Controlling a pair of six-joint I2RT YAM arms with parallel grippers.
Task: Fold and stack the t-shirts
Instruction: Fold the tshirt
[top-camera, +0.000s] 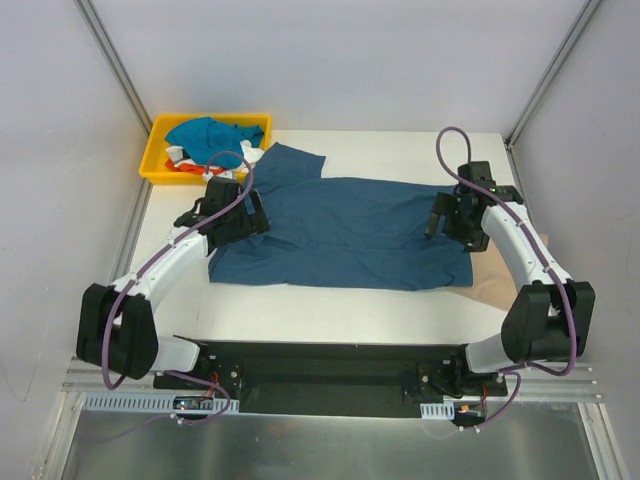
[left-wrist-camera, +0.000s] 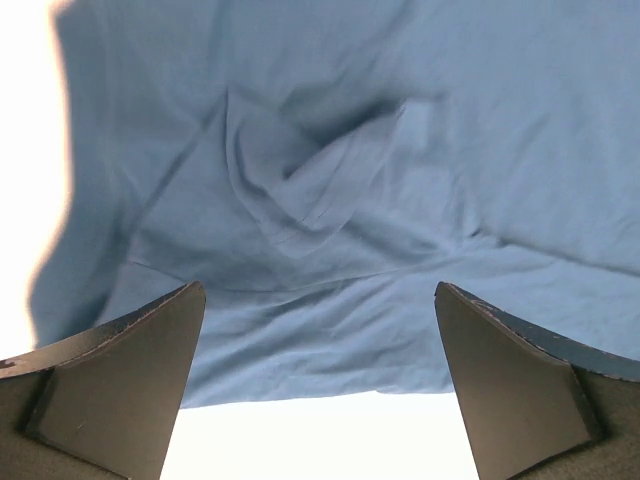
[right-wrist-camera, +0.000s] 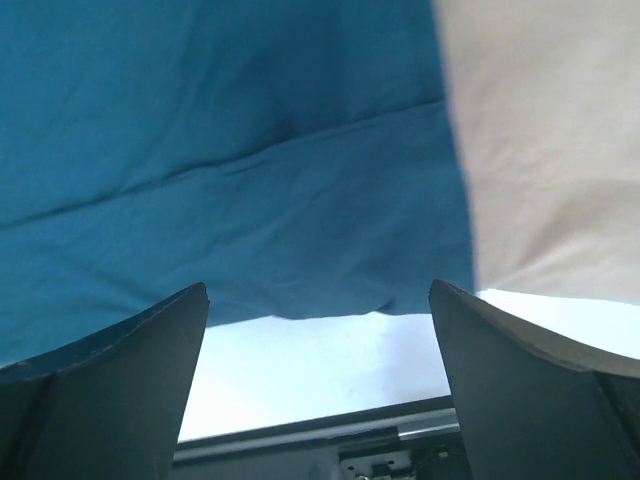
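The left hand (left-wrist-camera: 318, 296) stands open, fingers wide apart with nothing between them, low over the left end of the teal shirt (top-camera: 350, 230). Just ahead of it the cloth is bunched into a small pucker with creases running out. The right hand (right-wrist-camera: 318, 290) is open too and holds nothing. It hangs over the shirt's right end, where the near hem crosses between its fingers.

The teal shirt lies spread across the middle of the worktop (top-camera: 330, 305), roughly a rectangle, with 1 sleeve sticking out at the far-left corner. I cannot tell whether a fold is already in it. A tan shirt (top-camera: 495, 278) lies under its right end and shows only at the near-right corner. By my judgement the task is early. No finished stack is visible, and a jumble of blue, white and orange-red shirts (top-camera: 210, 135) waits in the yellow tray (top-camera: 155, 168) at the far-left corner.

For room, a bare strip runs along the near side between the hem and the arm bases, and another along the far side. The right hand sits close to the worktop's right edge and the frame post beyond. The tray is just beyond the left hand, so the loose sleeve has little space there.
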